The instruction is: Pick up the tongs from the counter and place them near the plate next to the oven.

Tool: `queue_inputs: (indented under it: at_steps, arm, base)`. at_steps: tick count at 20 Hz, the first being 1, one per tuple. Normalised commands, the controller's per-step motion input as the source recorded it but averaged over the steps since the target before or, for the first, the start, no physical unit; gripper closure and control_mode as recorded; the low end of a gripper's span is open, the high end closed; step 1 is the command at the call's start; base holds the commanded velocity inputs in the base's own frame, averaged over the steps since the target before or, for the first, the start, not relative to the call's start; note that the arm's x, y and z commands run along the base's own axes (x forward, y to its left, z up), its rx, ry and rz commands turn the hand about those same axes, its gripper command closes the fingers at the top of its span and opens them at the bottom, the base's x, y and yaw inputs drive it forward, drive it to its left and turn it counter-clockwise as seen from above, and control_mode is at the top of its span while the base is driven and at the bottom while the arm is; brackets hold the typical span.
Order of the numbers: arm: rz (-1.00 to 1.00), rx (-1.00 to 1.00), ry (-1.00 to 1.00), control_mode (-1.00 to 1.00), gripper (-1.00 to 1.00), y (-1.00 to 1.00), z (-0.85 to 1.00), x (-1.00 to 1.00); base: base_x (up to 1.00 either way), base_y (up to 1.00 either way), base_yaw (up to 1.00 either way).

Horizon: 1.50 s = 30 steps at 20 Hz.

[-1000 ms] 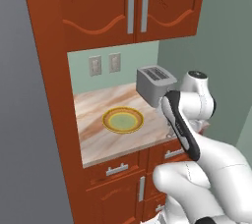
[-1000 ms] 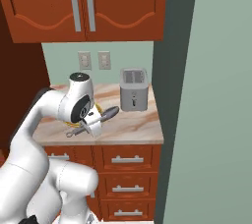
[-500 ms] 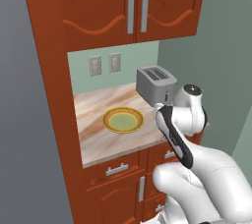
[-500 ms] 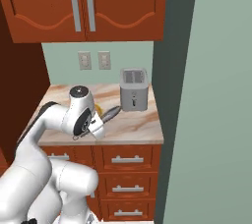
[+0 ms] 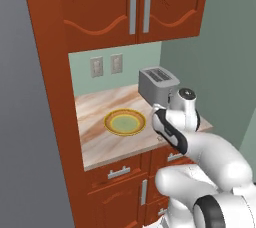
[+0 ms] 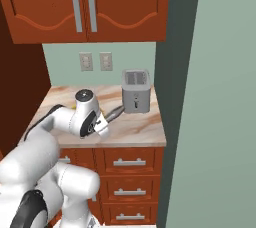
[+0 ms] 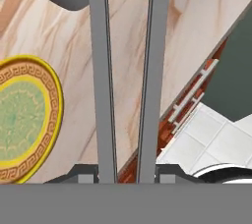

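The marbled desk (image 5: 100,137) fills a niche under red-brown cabinets (image 5: 135,7), with the yellow plate (image 5: 125,122) at centre frame. A grey toaster (image 6: 136,90) stands mid-frame below two wall outlets (image 6: 95,61). The end effector (image 7: 126,176) pinches the tongs (image 7: 104,85), whose arms run up the hand view.

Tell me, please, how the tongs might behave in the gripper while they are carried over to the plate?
The tongs look like thin rigid metal, so probably stiff and light. Their two long arms reach far past the gripper, so they may pivot or slip. Smooth surfaces suggest little friction.
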Motion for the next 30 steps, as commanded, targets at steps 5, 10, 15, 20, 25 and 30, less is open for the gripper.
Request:
queue_inputs:
  at_steps: [5,10,15,20,25,30]
  arm:
    - [-0.02,0.0,0.04,-1.0,1.0,0.0,-0.07,0.5]
    - [-0.07,0.0,0.12,-1.0,1.0,0.0,-0.26,0.29]
    - [-0.01,0.0,0.01,-1.0,1.0,0.11,-0.21,0.13]
    - [0.0,0.0,0.0,-1.0,1.0,0.07,-0.16,0.26]
    - [0.0,0.0,0.03,-1.0,1.0,0.0,-0.3,0.04]
    - [0.0,0.0,0.0,-1.0,1.0,0.0,-0.14,0.03]
  base:
    - [0.0,0.0,0.0]
    - [0.0,0.0,0.0]
    - [0.0,0.0,0.0]
    - [0.0,0.0,0.0]
    - [0.0,0.0,0.0]
    - [0.0,0.0,0.0]
